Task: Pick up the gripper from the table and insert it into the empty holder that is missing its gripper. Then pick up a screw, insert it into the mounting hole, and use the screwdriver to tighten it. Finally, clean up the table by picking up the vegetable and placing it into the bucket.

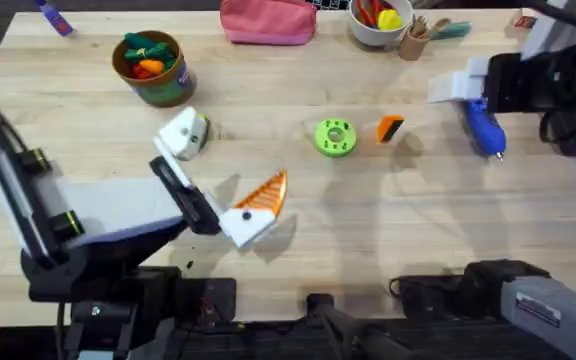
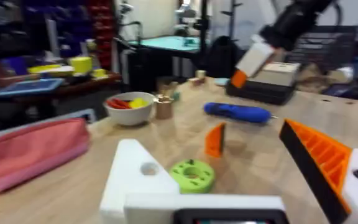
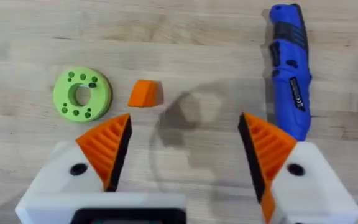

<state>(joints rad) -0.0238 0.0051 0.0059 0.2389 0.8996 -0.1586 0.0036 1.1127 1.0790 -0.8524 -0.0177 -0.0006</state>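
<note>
Orange is marking the job: the small orange ribbed wedge-shaped gripper tip with a black end (image 1: pixel 390 128) is lying loose on the light wooden plank tabletop (image 1: pixel 388 230). It is sitting just beside the green round plastic disc (image 1: pixel 335 137) and apart from the blue cylindrical electric screwdriver (image 1: pixel 486 128).

- Your left gripper (image 1: pixel 223 165) is hanging spread wide and holding nothing. One finger is wearing its orange pad (image 1: pixel 266 195). The other is the small white plastic holder block with the bare angled face (image 1: pixel 183 133). You are probably keeping it open and level so that face is presented for the insert.
- Your right gripper (image 3: pixel 185 152) is hovering spread above the tabletop, looking down, with both orange pads (image 3: pixel 107 149) showing. The loose tip (image 3: pixel 145 93) is lying between disc (image 3: pixel 82 94) and screwdriver (image 3: pixel 289 68). That looks like the approach before the pick.

Containers:
- The squat olive-green tin bucket (image 1: pixel 168 88) is standing at the far left, carrying orange-and-green plush toys.
- The white round bowl (image 1: pixel 363 35) at the far edge is holding red and yellow pieces; a small wooden cup of sticks (image 1: pixel 415 42) is touching it.
- The pink fabric pouch (image 1: pixel 268 22) is lying closed.
</note>
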